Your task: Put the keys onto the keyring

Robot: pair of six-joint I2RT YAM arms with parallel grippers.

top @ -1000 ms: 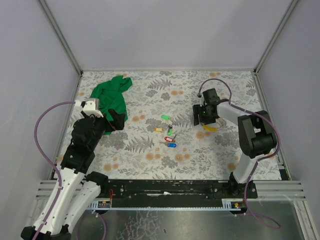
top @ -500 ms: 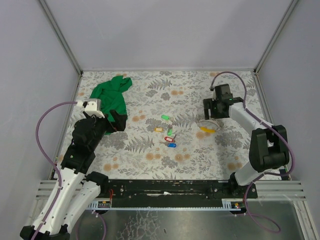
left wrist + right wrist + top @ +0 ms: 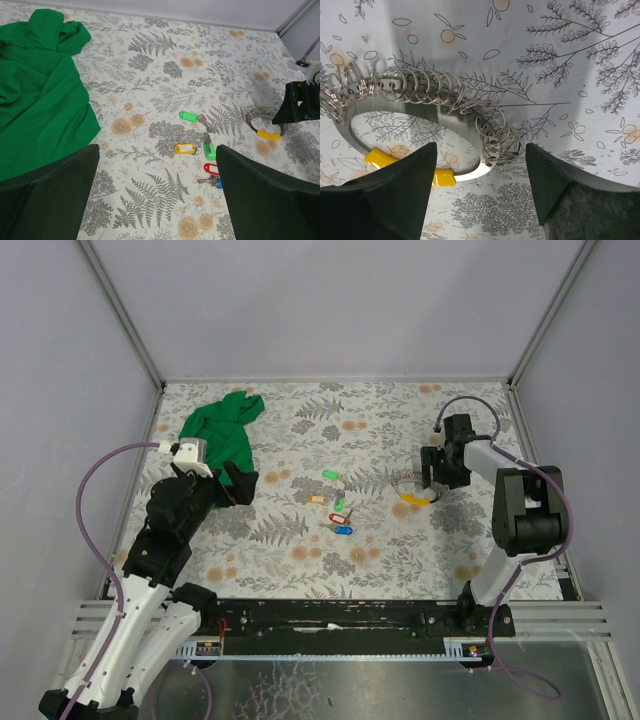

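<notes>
Your right gripper has drawn back in the last second from directly over the keyring to its outer edge. Its fingers are spread and carry nothing. The keyring, a flat metal band with a yellow segment and a row of small split rings, lies on the table just below and between those fingers. The keys sit well off to that gripper's left, so I judge none is threaded yet. Your left gripper hangs wide apart and empty, with the keys just ahead of it.
</notes>
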